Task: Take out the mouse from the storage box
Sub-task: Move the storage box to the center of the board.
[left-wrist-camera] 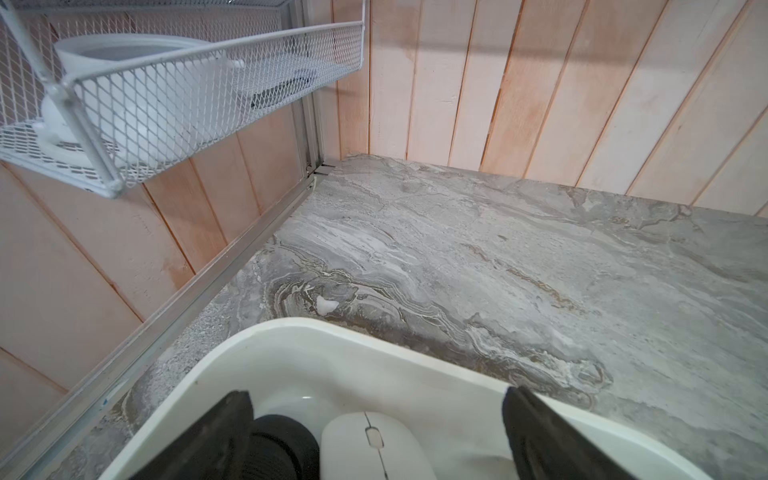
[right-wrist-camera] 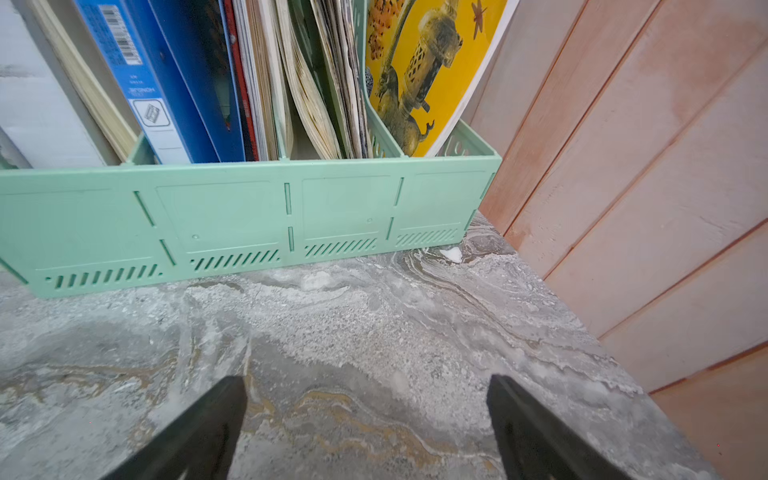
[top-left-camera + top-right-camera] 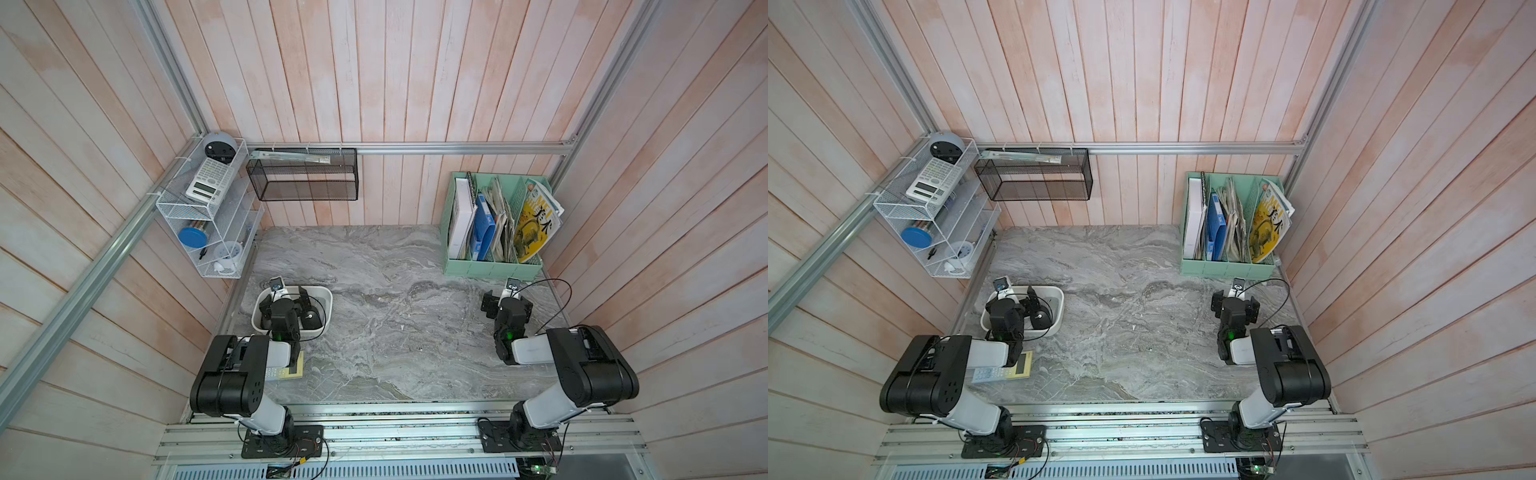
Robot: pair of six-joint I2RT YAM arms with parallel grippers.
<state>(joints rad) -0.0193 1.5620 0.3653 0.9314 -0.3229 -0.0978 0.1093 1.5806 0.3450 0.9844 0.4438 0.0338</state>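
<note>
White mouse (image 1: pixel 370 446), lying in the storage box (image 1: pixel 291 332) between your left pincer's (image 1: pixel 376 397) wide-spread jaws, beside a black object (image 1: pixel 282 440): likely light, rigid and slick-shelled, so pinch its flanks mid-body; right pincer (image 2: pixel 365 382) wide, empty, over bare surface (image 2: pixel 374 311).

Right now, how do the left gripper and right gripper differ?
Left gripper is lined up over the white mouse in the storage box; right gripper is over bare table. Left gripper faces the wire shelf; right gripper faces the green file holder. Both open, holding nothing.
</note>
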